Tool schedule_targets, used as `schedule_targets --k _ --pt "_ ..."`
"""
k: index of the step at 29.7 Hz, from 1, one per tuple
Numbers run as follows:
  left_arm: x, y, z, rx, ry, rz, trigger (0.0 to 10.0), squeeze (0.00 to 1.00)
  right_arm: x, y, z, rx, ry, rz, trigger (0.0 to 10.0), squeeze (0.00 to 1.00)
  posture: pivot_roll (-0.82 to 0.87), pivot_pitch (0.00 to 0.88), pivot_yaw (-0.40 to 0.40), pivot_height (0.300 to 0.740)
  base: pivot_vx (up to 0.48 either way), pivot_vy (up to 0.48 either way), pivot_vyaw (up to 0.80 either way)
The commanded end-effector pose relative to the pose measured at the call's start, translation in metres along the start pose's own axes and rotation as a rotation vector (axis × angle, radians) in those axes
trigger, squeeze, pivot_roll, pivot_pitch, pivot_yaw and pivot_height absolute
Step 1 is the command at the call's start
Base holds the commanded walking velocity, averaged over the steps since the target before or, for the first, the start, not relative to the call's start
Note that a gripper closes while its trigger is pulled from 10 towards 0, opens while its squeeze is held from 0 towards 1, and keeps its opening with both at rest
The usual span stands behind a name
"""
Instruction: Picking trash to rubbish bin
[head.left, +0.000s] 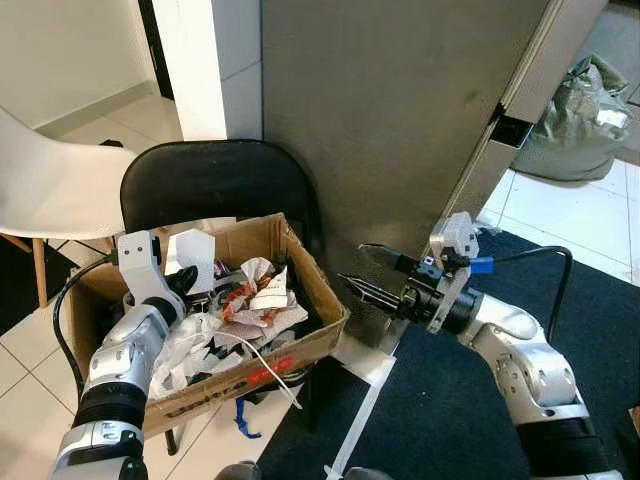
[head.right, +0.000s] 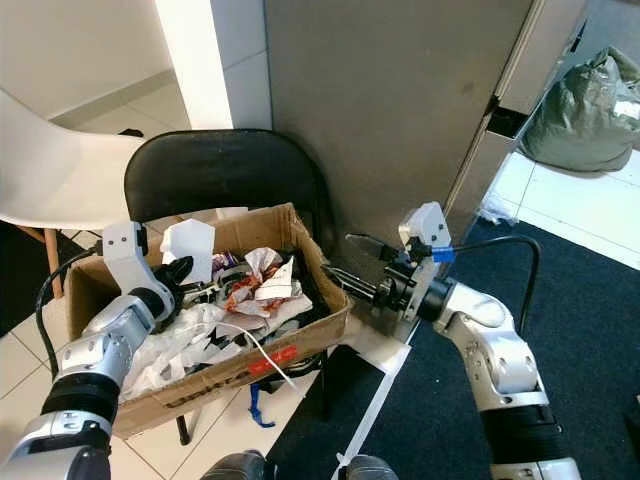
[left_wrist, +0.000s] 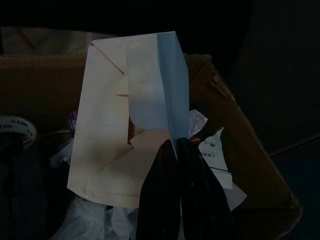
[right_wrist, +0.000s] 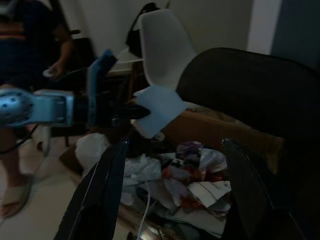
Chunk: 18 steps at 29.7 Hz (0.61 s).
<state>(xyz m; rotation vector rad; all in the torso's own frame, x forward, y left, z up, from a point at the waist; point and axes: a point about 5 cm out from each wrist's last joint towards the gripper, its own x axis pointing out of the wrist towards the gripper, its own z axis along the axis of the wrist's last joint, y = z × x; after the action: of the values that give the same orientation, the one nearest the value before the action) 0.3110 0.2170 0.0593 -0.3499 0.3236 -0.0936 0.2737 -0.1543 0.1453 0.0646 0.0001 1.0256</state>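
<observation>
A cardboard box (head.left: 300, 345) full of crumpled paper and wrappers (head.left: 250, 300) rests on a black chair (head.left: 220, 180). My left gripper (head.left: 188, 282) hangs over the box's left part, shut on a folded white paper bag (head.left: 192, 255), which stands upright above the trash; the bag (left_wrist: 130, 120) spreads wide ahead of the fingers in the left wrist view. My right gripper (head.left: 362, 272) is open just off the box's right edge, pointing at it, with nothing between its fingers (right_wrist: 107, 185).
A grey cabinet wall (head.left: 400, 100) rises behind the box. A white chair (head.left: 50, 190) stands at the left. A dark rug (head.left: 450, 420) lies at the right, with a grey sack (head.left: 575, 120) beyond. A person (right_wrist: 25, 60) stands in the right wrist view.
</observation>
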Motion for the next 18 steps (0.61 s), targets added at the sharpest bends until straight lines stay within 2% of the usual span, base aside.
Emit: schedule_targets --k 1,2,10,18 --pt "0.003 -0.004 -0.006 -0.008 0.033 -0.014 10.0 0.04 -0.005 0.004 -0.007 0.013 0.037 0.055 10.0 0.0 -0.08 0.0 -0.018 0.74 0.0 0.0 0.0" --pt "0.003 -0.004 -0.007 -0.008 0.037 -0.015 10.0 0.04 -0.009 0.005 -0.011 0.008 0.077 0.094 10.0 0.0 -0.08 0.0 -0.018 0.74 0.0 0.0 0.0" --pt "0.003 -0.005 -0.008 -0.006 0.044 -0.021 10.0 0.02 -0.015 0.003 -0.021 -0.037 0.165 0.11 10.0 0.0 -0.08 0.0 -0.017 0.74 0.0 0.0 0.0" --pt "0.004 -0.005 -0.009 -0.012 0.046 -0.028 10.0 0.04 -0.018 0.003 -0.026 -0.034 0.185 0.133 10.0 0.0 -0.08 0.0 -0.017 0.74 0.0 0.0 0.0"
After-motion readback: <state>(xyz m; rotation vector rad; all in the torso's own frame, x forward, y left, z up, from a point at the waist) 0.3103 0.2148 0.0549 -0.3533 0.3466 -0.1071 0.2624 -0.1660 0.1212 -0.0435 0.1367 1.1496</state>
